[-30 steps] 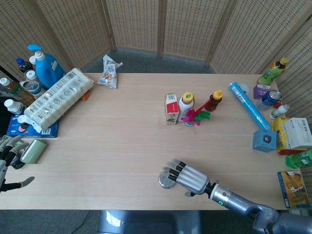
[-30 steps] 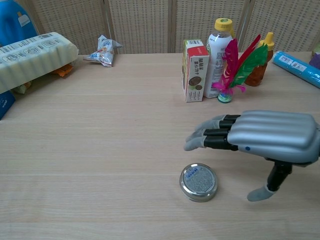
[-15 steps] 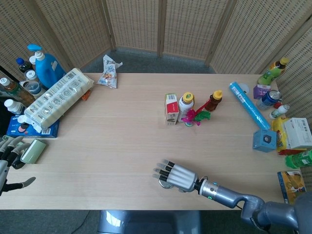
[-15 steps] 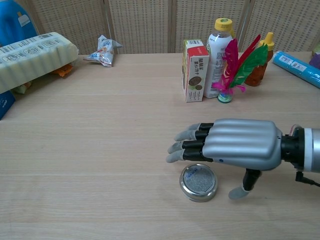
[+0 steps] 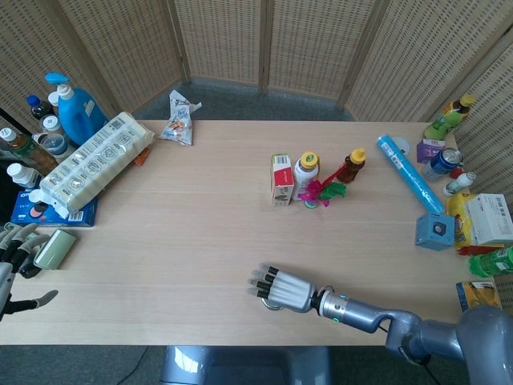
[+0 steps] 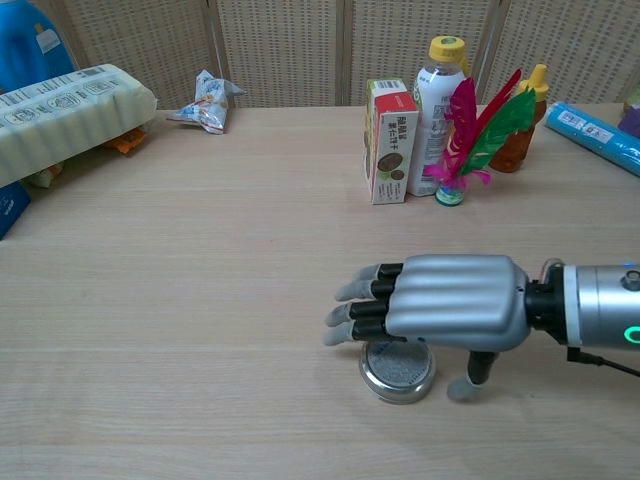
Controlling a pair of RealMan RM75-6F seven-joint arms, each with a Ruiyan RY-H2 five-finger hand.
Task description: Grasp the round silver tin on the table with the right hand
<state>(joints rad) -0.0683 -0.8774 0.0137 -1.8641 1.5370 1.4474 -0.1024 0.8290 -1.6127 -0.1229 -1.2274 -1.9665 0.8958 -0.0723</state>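
The round silver tin (image 6: 398, 370) lies flat near the table's front edge; in the head view my right hand hides it. My right hand (image 6: 440, 305) hovers flat, palm down, just over the tin, its fingers stretched out to the left past it and its thumb (image 6: 470, 378) hanging down at the tin's right side. It holds nothing. Seen from the head camera, the right hand (image 5: 282, 289) sits low at the front centre. My left hand (image 5: 14, 265) is at the far left edge, fingers apart, empty.
A red-and-white carton (image 6: 390, 141), a white bottle (image 6: 438, 95), a feathered shuttlecock (image 6: 472, 135) and an orange-capped bottle (image 6: 522, 115) stand behind the hand. A long plastic-wrapped pack (image 5: 94, 162) lies far left. Bottles and boxes (image 5: 473, 220) crowd the right edge.
My right hand has moved left and down over the tin, from beside it to covering most of it. The tin and the left hand have stayed put.
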